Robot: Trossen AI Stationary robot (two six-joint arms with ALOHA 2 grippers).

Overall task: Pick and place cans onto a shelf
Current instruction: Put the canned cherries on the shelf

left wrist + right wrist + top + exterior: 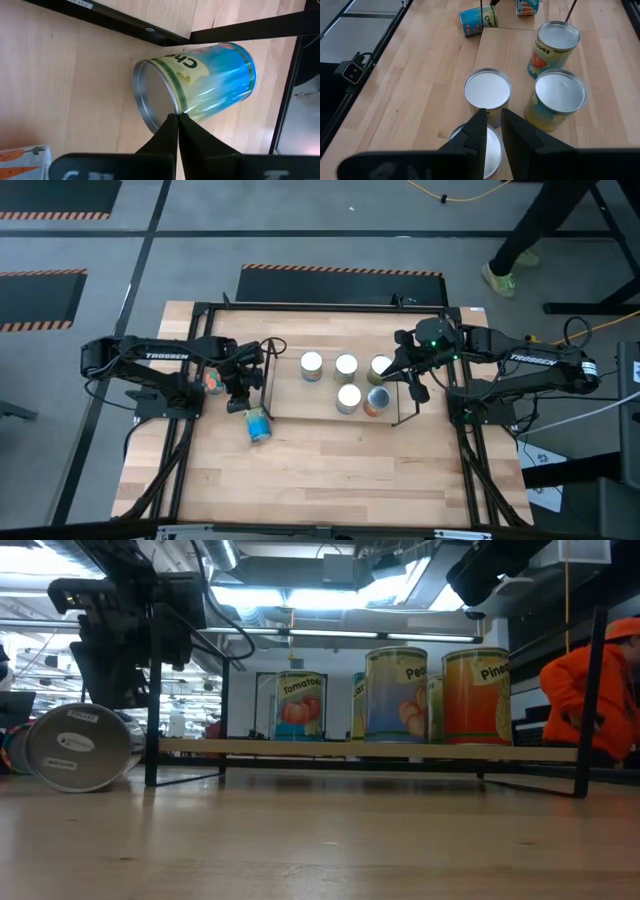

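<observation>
A blue-labelled can (258,425) lies on its side on the table, left of the shelf (290,405); it also shows in the left wrist view (210,80) and the low view (78,747). My left gripper (177,116) is shut, its tips at the rim of the can's silver end. Several cans stand upright on the shelf's board, among them a white-topped one (487,92) and a tomato one (300,700). My right gripper (492,117) hovers above these cans, its fingers a narrow gap apart and holding nothing. A carrot-labelled can (213,380) lies on its side by the left arm. My left gripper points its shut fingertips down at the rim of the lying can's silver end (167,107). I cannot tell whether they touch it. The can rests on its side on the table.
A black frame (190,430) borders the table on the left and right. The shelf's upright wire ends (152,700) stand close to my left gripper. A person in orange (600,690) is beyond the table. This person's leg and shoe (497,278) show beyond the table's far right corner.
</observation>
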